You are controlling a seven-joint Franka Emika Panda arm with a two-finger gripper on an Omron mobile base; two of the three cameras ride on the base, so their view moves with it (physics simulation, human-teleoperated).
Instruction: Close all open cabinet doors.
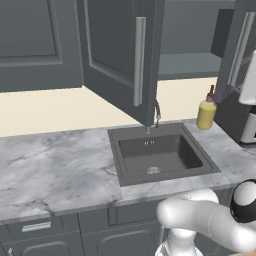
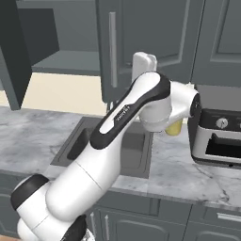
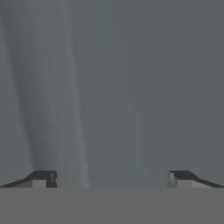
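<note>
Spread wide and holding nothing, end effector [image 3: 112, 179] is facing a grey cabinet door [image 3: 109, 87] close up

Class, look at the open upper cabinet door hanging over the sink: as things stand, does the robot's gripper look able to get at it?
Probably not. The gripper is open and faces a plain grey surface close ahead, apparently not the cabinet door over the sink; it is off to the right, by the yellow bottle.

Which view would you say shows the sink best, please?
The left base view: the whole sink shows, basin, drain and all. In the right base view the arm hides most of it. The hand view faces a blurred grey surface.
</note>
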